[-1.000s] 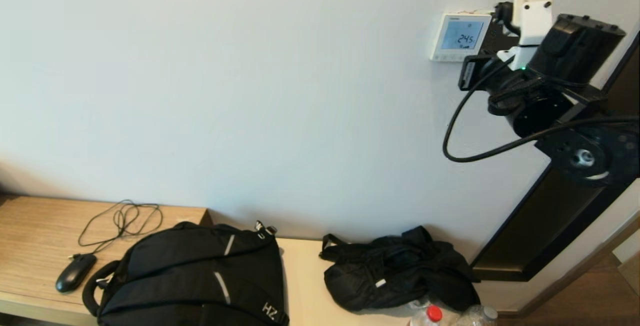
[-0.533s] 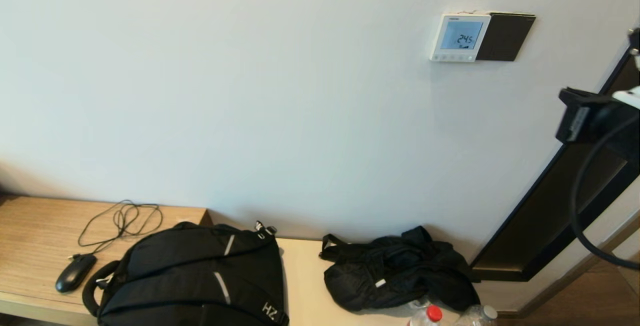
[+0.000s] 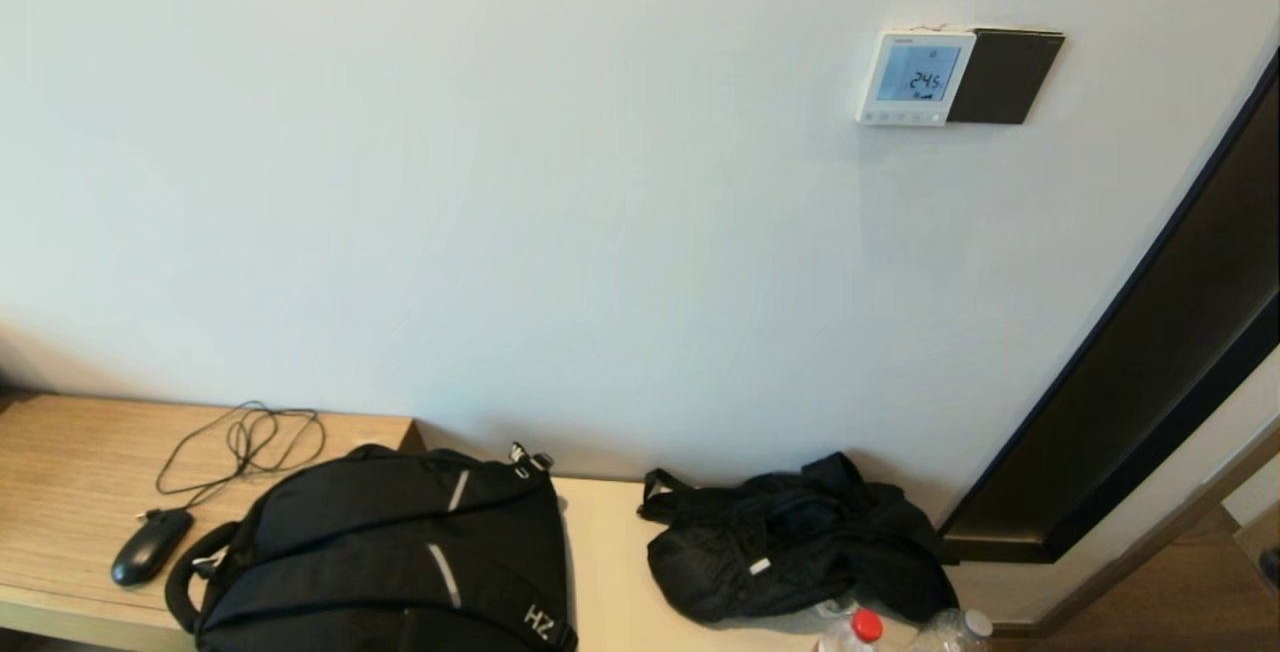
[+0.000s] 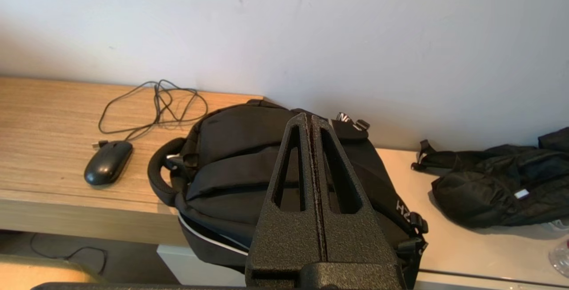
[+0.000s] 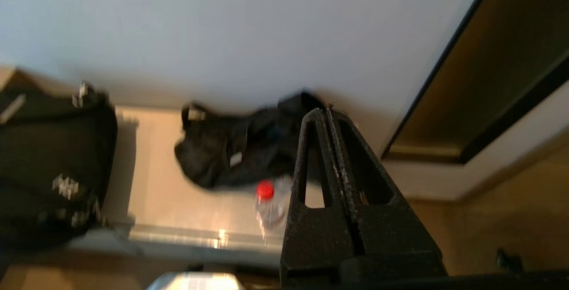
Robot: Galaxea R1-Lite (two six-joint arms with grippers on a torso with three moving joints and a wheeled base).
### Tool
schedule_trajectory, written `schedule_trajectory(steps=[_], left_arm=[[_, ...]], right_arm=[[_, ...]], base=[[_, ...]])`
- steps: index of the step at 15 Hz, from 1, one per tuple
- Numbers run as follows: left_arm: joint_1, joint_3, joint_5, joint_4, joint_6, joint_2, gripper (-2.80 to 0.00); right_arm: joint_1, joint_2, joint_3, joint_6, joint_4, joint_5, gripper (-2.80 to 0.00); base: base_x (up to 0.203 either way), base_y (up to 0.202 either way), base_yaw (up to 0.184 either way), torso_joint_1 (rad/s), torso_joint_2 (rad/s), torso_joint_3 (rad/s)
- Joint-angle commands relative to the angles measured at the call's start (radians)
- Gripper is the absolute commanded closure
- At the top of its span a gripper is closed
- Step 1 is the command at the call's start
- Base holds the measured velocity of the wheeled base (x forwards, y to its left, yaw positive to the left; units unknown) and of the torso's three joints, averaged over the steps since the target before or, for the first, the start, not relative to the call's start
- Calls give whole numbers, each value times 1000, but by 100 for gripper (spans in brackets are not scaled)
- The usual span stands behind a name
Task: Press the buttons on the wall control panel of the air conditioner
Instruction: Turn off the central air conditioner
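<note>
Up on the wall, upper right in the head view: the air conditioner's wall control panel [image 3: 907, 77], white, screen lit and reading 24.5, butted against a dark square plate [image 3: 1003, 76] on its right. Along its bottom edge, the buttons [image 3: 901, 116], a row of tiny pale dots, too small to count for certain. Nothing touching them, nothing near them.

No arm anywhere in the head view. Right gripper [image 5: 328, 114] seen only from its own wrist camera: fingers pressed flat together, nothing between them, aimed low over the small black bag [image 5: 242, 147] and a red-capped bottle [image 5: 265, 191], well below the panel. Left gripper [image 4: 310, 120] likewise closed tight and empty, hanging above the big backpack [image 4: 249, 170], with a mouse [image 4: 108, 168] and its cable off on the wooden desk [image 4: 40, 121].

Risks from here, as a judgement: targets that small and that tightly spaced leave little margin, so a slightly off approach could land on the wrong button, on 2 at once, or on the bezel or screen. Too much drive into a rigid wall could stress the plastic. A low sweep on the way up could snag the bag straps or tip the bottle.
</note>
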Motion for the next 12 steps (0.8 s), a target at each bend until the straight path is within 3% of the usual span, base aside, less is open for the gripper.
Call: schedule_trajectory(steps=[1,4,12], left_arm=[[0,0,0,-1,0,0,0],[0,0,0,0,0,0,0],[0,0,0,-1,0,0,0]], right_arm=[[-28,-229,129,-10,80,24,0],[-38,-343,252,-46,119,38,0],[-54,-524,259,-59,153,39,0]], base=[[0,0,0,0,0,0],[0,0,0,0,0,0],[0,0,0,0,0,0]])
